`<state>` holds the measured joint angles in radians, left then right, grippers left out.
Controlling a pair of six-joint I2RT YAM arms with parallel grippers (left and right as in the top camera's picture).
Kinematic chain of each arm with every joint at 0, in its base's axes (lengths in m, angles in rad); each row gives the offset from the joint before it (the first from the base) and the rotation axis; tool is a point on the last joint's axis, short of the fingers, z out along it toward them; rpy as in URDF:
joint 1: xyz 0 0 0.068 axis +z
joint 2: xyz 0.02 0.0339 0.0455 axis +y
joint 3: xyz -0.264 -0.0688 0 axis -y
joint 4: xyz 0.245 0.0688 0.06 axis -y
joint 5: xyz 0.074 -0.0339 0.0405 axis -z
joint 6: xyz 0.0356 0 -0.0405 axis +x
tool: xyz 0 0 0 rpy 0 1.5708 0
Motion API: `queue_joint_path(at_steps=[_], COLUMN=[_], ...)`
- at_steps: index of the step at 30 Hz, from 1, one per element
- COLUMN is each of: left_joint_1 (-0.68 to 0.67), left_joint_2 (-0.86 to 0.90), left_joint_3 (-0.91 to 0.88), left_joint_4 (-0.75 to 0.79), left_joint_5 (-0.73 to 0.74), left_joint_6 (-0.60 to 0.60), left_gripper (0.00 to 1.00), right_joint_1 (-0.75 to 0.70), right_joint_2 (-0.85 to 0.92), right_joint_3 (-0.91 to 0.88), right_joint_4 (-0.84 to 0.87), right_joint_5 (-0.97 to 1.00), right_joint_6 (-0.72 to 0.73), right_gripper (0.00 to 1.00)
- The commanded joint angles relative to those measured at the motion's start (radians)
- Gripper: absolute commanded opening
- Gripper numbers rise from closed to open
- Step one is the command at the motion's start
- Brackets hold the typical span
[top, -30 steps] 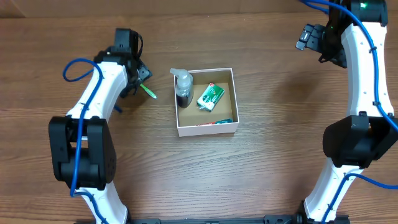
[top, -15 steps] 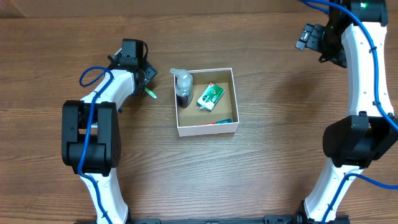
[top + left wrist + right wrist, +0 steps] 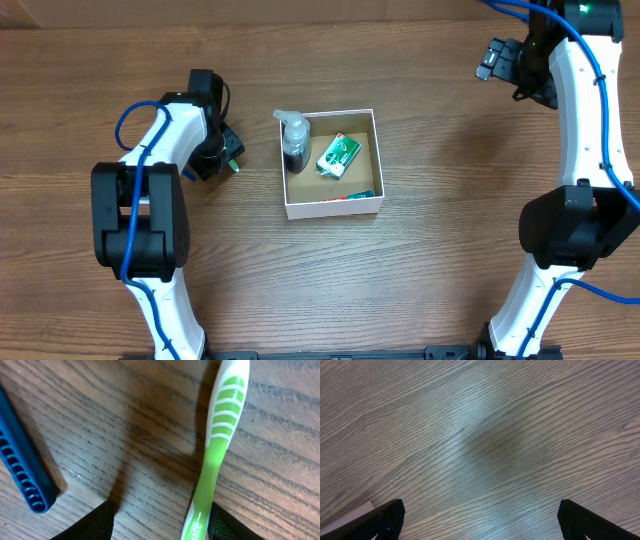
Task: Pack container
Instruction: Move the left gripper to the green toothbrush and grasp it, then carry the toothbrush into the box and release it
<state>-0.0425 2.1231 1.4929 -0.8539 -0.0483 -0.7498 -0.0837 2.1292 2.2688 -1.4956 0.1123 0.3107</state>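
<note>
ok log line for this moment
left tool open over toothbrush on table | right tool open, empty | box: bottle, packet in | comb outside

White arms (image 3: 575, 90), black joints (image 3: 565, 225), blue cables (image 3: 122, 118)

Cropping the green toothbrush (image 3: 220, 445) at the left wrist view's top and bottom edges, cutting the blue comb (image 3: 22, 470) off at its left edge, and hiding nearly all of that toothbrush overhead beneath the left gripper (image 3: 225, 160).
</note>
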Motion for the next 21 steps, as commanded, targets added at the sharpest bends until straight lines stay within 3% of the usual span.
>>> queue_joint_path(at_steps=[1, 3, 8, 13, 17, 21], left_joint_1=[0.053, 0.084, 0.111, 0.111, 0.108, 0.108], left_joint_2=[0.076, 0.076, 0.076, 0.076, 0.076, 0.074], left_joint_3=[-0.04, -0.041, -0.041, -0.041, -0.02, 0.136], left_joint_4=[0.068, 0.101, 0.102, 0.045, 0.006, -0.145], left_joint_5=[-0.01, -0.014, -0.011, -0.011, -0.01, -0.011], left_joint_6=[0.1, 0.101, 0.145, 0.195, 0.229, 0.298], left_gripper=[0.59, 0.56, 0.28, 0.07, 0.04, 0.04], right_joint_1=[-0.002, -0.002, -0.002, -0.002, -0.002, -0.002], right_joint_2=[-0.012, -0.012, -0.012, -0.012, -0.012, -0.012], right_joint_3=[0.007, 0.007, 0.007, 0.007, 0.007, 0.007], right_joint_4=[0.002, 0.002, 0.002, 0.002, 0.002, 0.002], right_joint_5=[0.015, 0.015, 0.015, 0.015, 0.015, 0.015], right_joint_6=[0.003, 0.003, 0.003, 0.003, 0.003, 0.003], right_gripper=[1.0, 1.0, 1.0, 1.0, 1.0, 1.0])
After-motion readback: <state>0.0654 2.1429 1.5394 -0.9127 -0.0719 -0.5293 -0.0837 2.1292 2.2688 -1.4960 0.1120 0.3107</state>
